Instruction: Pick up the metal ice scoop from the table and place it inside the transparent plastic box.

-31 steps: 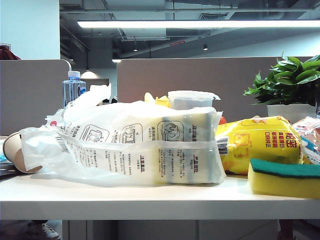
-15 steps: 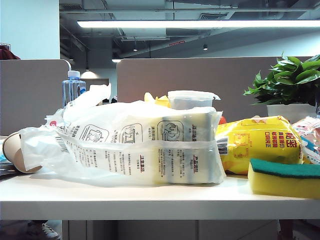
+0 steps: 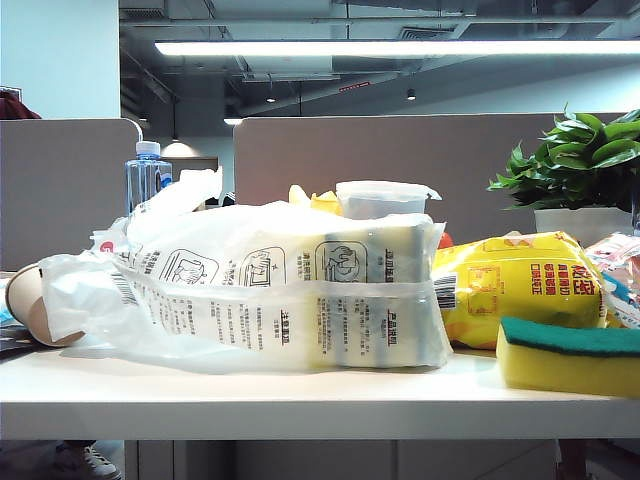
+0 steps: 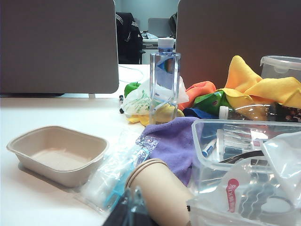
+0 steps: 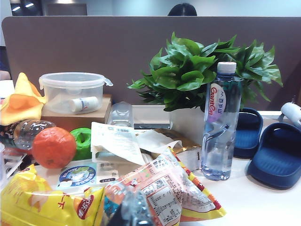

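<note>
Both pincers show, but no scoop; right pincer clenched, left clenched too.

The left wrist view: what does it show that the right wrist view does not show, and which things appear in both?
Only the left wrist view shows the beige pulp tray, the purple cloth, the paper cup lying on its side and the open transparent plastic box.

Only the right wrist view shows the green plant, the blue slippers, the orange ball and the snack bags.

Both show the lidded clear container, the yellow cloth and the white table. Each view shows a gripper tip, but not the metal ice scoop.
</note>
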### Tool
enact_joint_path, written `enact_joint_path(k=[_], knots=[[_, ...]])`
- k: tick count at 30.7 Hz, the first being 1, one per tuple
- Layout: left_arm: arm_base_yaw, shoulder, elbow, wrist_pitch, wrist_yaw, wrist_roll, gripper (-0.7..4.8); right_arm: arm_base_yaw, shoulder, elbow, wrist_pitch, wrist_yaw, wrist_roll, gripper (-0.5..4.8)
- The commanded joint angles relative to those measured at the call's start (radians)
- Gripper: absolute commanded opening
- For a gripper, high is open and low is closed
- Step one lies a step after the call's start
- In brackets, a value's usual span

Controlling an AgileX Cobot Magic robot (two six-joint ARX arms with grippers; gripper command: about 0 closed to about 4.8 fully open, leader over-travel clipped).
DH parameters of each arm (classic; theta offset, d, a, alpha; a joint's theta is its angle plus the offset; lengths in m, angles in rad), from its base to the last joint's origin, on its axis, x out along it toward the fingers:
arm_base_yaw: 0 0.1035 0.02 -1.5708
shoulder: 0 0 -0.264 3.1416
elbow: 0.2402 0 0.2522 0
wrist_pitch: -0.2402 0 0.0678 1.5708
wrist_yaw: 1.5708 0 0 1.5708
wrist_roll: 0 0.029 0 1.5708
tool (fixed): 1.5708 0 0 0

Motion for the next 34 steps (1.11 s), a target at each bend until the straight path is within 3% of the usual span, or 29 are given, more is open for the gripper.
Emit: enact_joint_path(k=[1, 34], knots=[[0.0, 0.0, 0.002, 0.003, 0.005, 0.001, -0.05, -0.002, 0.0, 0.0, 0.018, 0.001, 0.004, -0.05], [0.0, 0.0, 0.002, 0.003, 0.005, 0.001, -0.05, -0.002, 0.0, 0.0, -0.009, 0.0, 0.004, -0.05]])
